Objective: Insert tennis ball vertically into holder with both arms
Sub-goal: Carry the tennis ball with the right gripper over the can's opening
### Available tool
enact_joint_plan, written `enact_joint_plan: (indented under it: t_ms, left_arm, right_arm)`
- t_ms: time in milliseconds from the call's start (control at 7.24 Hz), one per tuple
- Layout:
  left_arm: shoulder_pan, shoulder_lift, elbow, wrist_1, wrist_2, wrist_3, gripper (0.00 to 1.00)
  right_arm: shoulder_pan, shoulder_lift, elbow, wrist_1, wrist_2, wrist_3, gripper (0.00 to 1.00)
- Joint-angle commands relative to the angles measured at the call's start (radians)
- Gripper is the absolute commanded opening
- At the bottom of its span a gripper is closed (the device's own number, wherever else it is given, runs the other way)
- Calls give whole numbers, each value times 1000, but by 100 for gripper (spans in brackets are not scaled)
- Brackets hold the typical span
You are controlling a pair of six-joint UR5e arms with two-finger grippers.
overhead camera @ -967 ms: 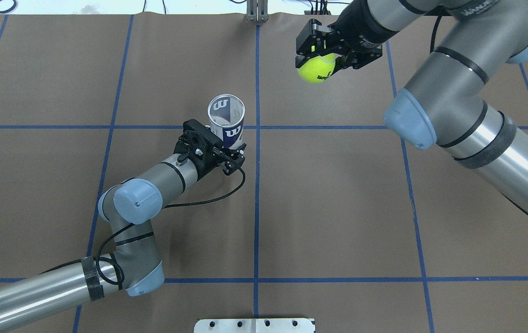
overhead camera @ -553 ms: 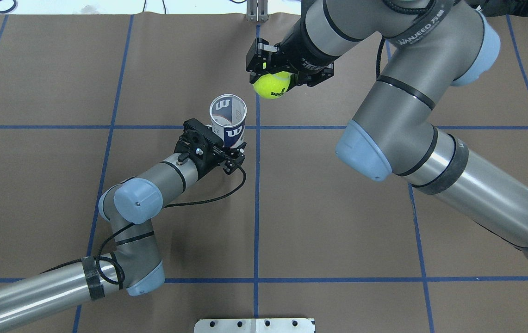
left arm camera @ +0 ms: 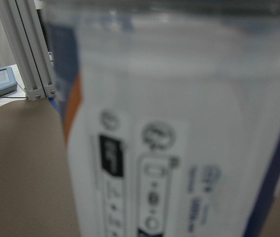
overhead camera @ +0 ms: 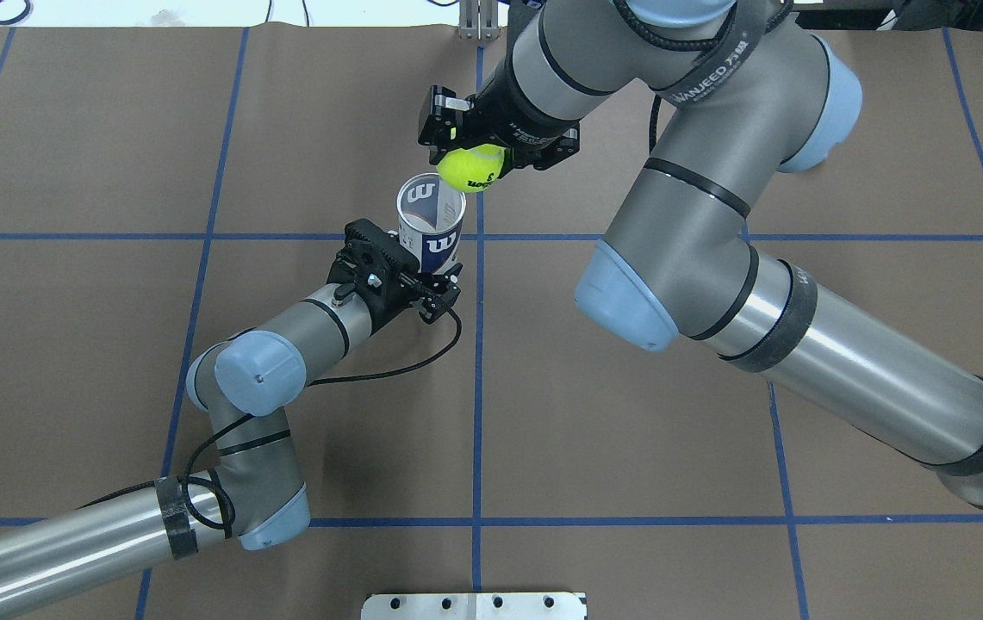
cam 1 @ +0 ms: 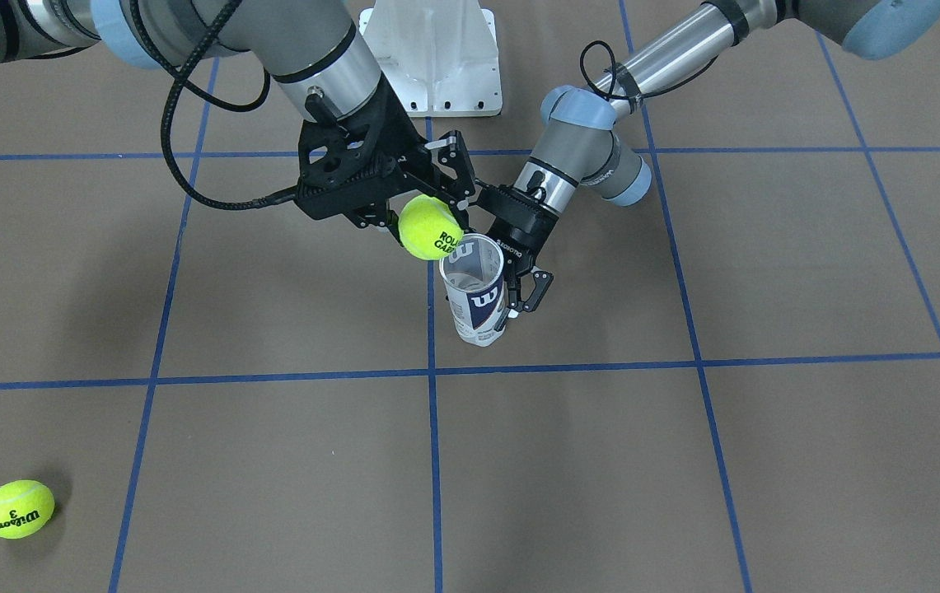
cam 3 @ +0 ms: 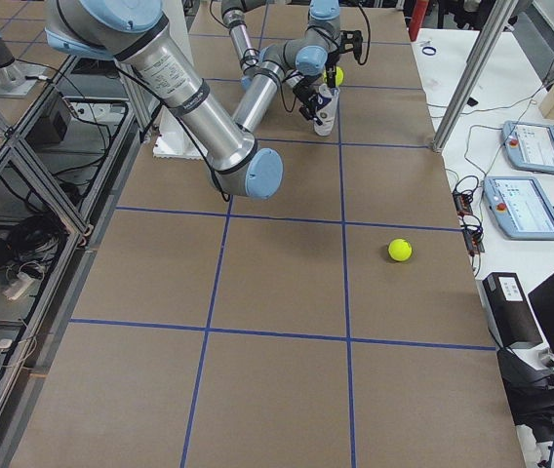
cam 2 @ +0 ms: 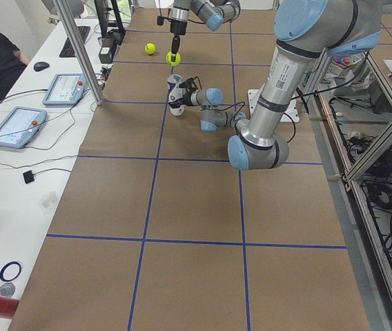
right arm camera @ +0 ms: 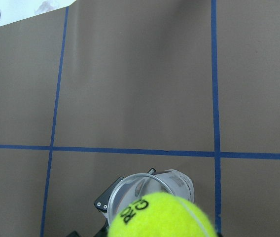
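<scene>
holder: clear can (overhead camera: 439, 244) with white and navy label and a white "W", standing about upright with its open mouth up, near the middle of the worktop (overhead camera: 629, 430) just beside a blue tape crossing (overhead camera: 476, 237); nothing visible inside it.
left gripper: (overhead camera: 418, 267) comes in low from the side, fingers closed around the holder's lower half, one each side of the label.
left wrist view: holder label (left arm camera: 179, 148) fills the frame, blurred, too close to read.
tennis ball: yellow-green (overhead camera: 472, 167), clamped between the right gripper's fingers; black print shows on it.
right gripper: (overhead camera: 484, 155) points down, closed on the tennis ball, up off the worktop.
ball vs holder: ball is just above the holder's mouth and not in it. Overhead it overlaps the far rim; front view puts it (cam 1: 430, 227) at the rim edge toward the robot's right; right wrist view shows the ball (right arm camera: 162, 217) covering part of the opening. Left side view shows a small gap between ball (cam 2: 174, 58) and rim.
second ball: another tennis ball (cam 1: 18, 509) lies loose on the worktop, well apart from the holder, toward the operators' edge on the robot's right.
worktop: brown sheet with blue tape grid.
</scene>
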Motion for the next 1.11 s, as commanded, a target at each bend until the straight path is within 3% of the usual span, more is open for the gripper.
enact_joint_plan:
  t_ms: [0,967]
  left_arm:
    - [0,0,0,0,-1,0,86]
    - [0,-6,0,0,-1,-2,86]
  right_arm:
    - [-4,72,-100,1,-17,0,0]
    - [-56,71,-102,-36,-60,-1,0]
